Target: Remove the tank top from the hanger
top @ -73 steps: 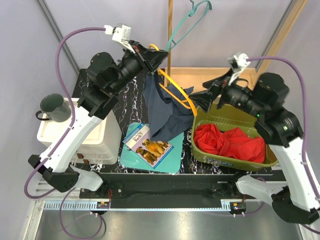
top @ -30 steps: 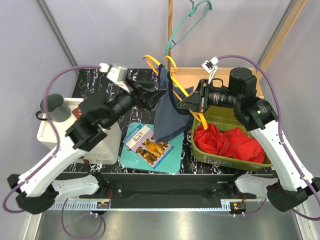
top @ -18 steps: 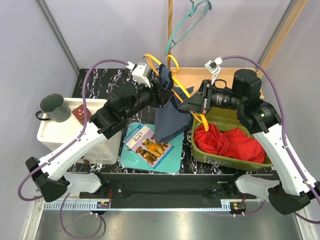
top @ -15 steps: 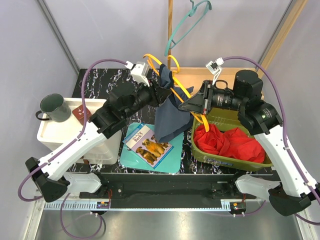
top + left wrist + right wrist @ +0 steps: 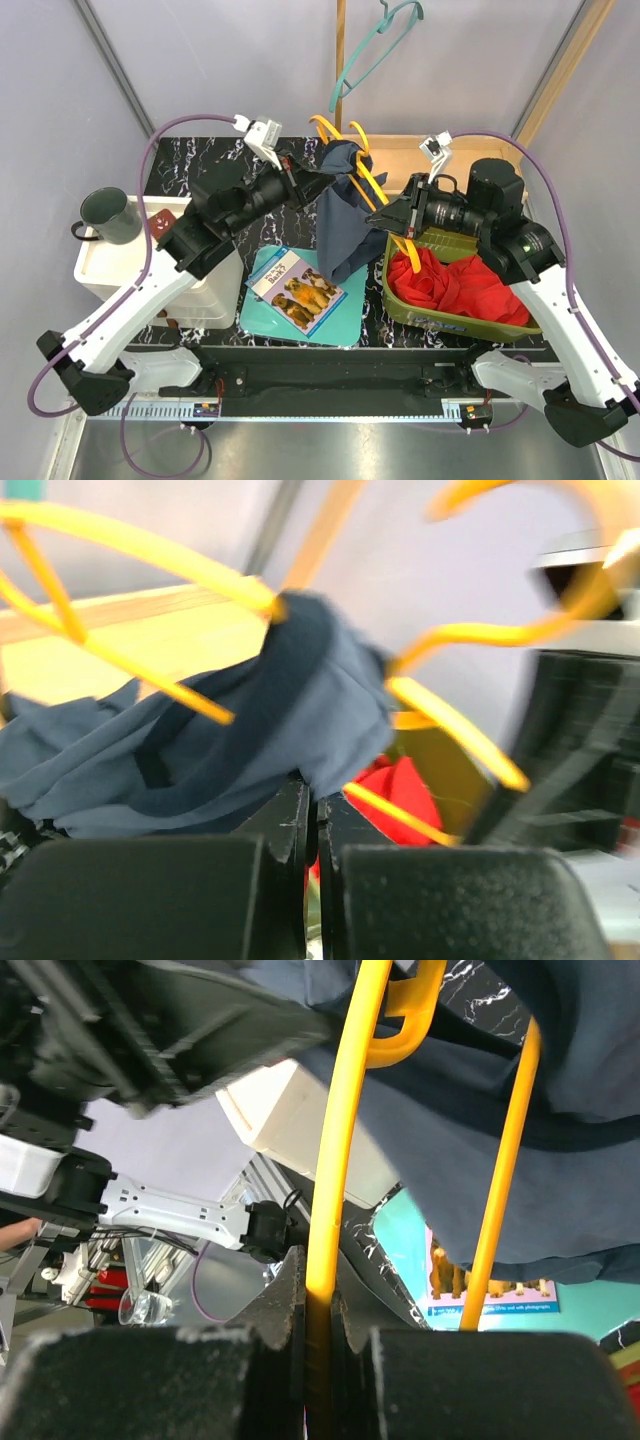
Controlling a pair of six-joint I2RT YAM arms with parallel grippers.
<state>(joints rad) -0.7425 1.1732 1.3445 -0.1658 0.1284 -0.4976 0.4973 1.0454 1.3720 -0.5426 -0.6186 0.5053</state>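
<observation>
The left pincer (image 5: 312,815) pinches the navy tank top (image 5: 342,232). The right pincer (image 5: 320,1285) grips the yellow hanger (image 5: 373,192). Words on the dog book (image 5: 297,288) include 'Bark?'.

The tank top (image 5: 338,220) is soft, matt navy cloth. The hanger (image 5: 338,1160) is smooth, glossy yellow plastic. The tabletop (image 5: 190,160) is black with white veining and a slight sheen. The tray (image 5: 400,155) at its far edge is pale bare wood. The bin (image 5: 440,320) looks like olive plastic; the cloth (image 5: 460,285) in it is matt red. The book (image 5: 298,288) has a glossy paper cover.
</observation>
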